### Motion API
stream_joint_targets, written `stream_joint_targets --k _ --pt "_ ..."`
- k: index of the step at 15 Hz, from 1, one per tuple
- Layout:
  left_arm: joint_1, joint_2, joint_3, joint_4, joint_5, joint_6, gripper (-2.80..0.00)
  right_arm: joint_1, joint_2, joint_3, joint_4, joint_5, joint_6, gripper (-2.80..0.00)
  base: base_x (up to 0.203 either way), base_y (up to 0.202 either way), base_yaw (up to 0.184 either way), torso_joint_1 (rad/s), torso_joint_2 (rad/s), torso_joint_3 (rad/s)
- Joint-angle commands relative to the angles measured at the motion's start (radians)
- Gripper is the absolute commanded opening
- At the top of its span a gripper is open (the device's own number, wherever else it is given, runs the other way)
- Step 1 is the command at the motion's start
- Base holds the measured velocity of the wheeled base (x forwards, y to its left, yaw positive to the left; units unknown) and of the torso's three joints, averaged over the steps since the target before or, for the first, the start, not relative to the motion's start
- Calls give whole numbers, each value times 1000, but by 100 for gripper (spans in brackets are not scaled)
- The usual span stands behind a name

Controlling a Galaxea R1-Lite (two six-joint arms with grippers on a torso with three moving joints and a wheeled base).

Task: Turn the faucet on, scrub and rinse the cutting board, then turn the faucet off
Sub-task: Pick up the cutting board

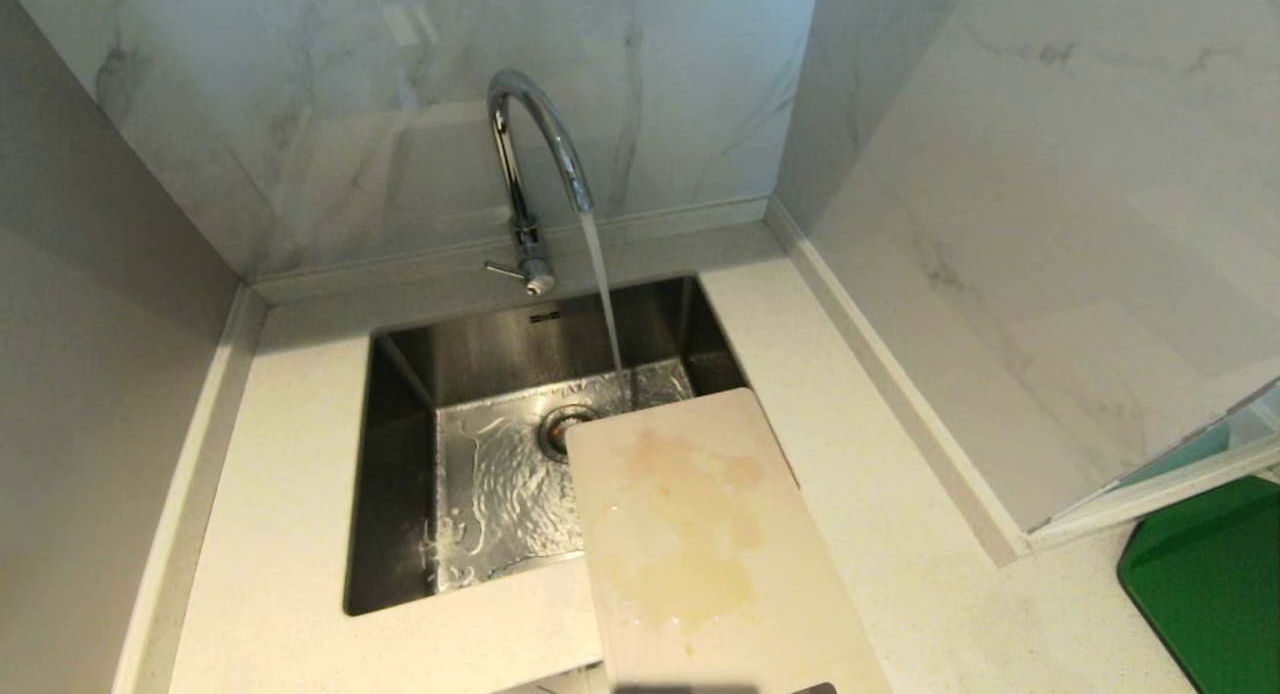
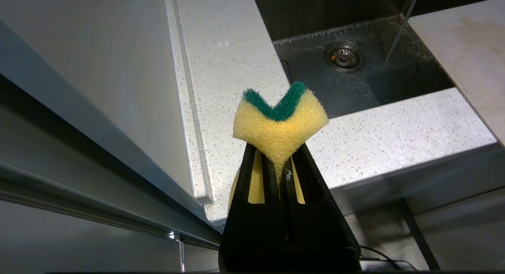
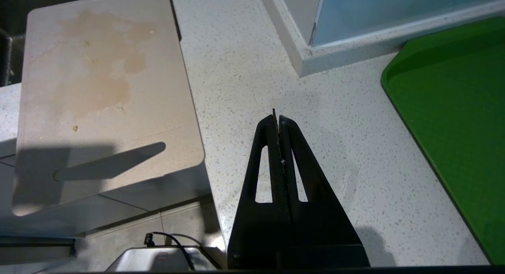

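Our left gripper [image 2: 281, 163] pinches the soft sponge [image 2: 279, 120], right gripper [image 3: 278, 122] shut empty; we judge the board [image 1: 700, 534] stiff, slippery when wet, best held by its overhanging handle end.

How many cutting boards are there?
1. The cream cutting board lies over the sink's right front corner; the green thing lies on the counter, far right, is a tray. More may be out of view.

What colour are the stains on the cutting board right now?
Yellowish-brown blotches on the cream-white cutting board, clearest in the right wrist view.
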Motion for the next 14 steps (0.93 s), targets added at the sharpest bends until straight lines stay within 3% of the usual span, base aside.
stream_joint_targets --k 1,4,14 --pt "0 -3 2 0 0 0 -280 0 0 -13 26 -2 2 -280 0 0 0 0 0 0" --pt "0 -3 2 0 0 0 -280 0 0 -74 175 1 6 -280 0 0 0 0 0 0" --pt "0 -3 2 0 0 0 -280 0 0 -47 114 -8 7 -280 0 0 0 0 0 0"
